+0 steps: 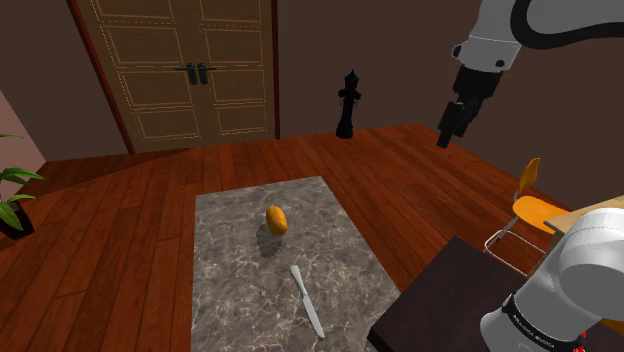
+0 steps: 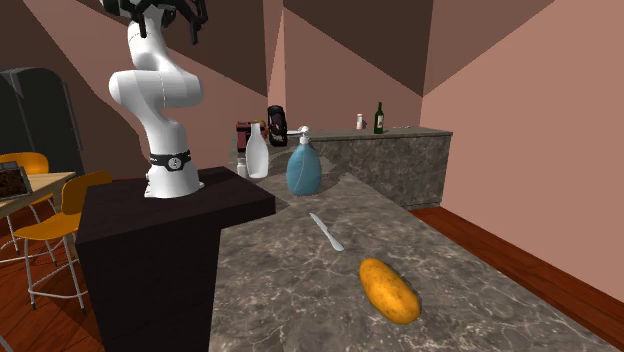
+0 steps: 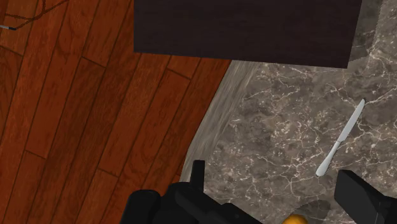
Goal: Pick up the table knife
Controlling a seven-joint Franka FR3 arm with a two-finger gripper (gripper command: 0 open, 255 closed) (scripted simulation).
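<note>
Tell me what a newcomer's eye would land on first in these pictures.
The orange oval thing in the middle of the marble table draws the eye first, with the silver table knife lying flat nearer the stand. The open black gripper hangs high, toward the shoulder view's upper right.

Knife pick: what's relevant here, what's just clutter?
Job: table knife, lying on the marble table; gripper, open, raised clear of it.
Clutter: orange potato-like item, blue dispenser bottle, white bottle, black chess-piece statue, orange chair.
</note>
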